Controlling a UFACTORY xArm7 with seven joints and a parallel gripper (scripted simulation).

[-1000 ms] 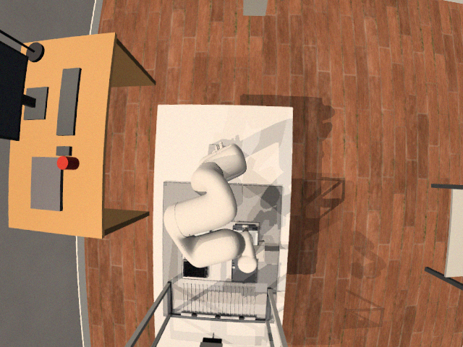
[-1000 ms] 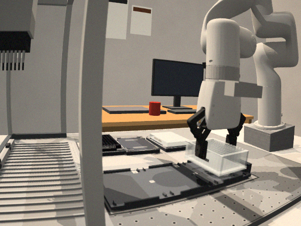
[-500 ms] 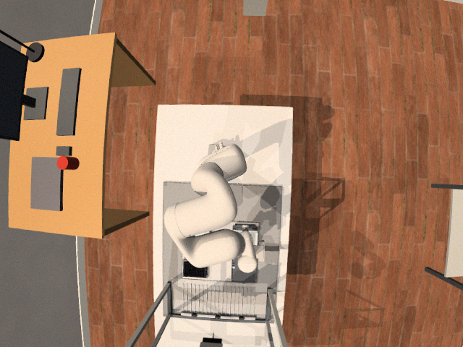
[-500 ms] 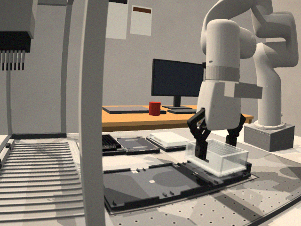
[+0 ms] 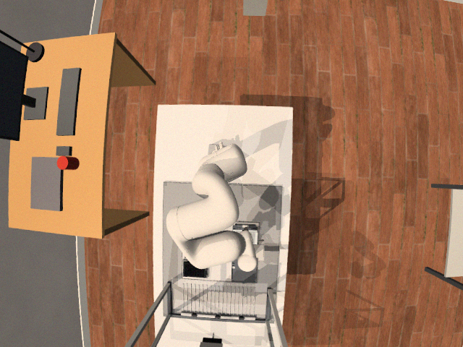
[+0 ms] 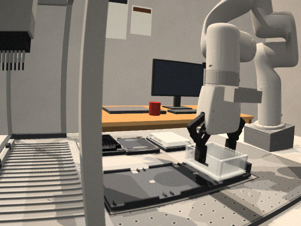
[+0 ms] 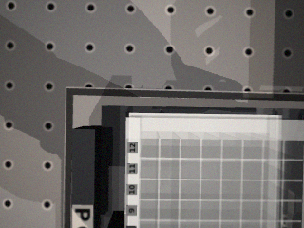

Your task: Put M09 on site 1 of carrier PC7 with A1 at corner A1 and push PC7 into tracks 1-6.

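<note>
Gripper: the gripper (image 6: 216, 151) stands spread wide, clamped across the clear deep block (image 6: 219, 161), one black finger (image 6: 200, 151) on its near long side, the other at the far side.
Block: low over the end site of the black carrier (image 6: 155, 187), next to the handle; whether it rests fully down inside the locators cannot be told.
Why held so: a grip across the middle keeps the block level, so it can drop square between the locator tabs.
Orientation: from the wrist, column numbers 9 to 12 run up the block's edge (image 7: 133, 176); the A1 corner is out of view.
Carrier: loose on the tabletop (image 6: 242, 204), at 3 o'clock of the rails (image 6: 38, 170), its other two sites bare.
Nests: at 12 o'clock of the carrier, a white plate (image 6: 167, 138) and a dark plate (image 6: 109, 142) sit either side of a vacant nest (image 6: 136, 144).
</note>
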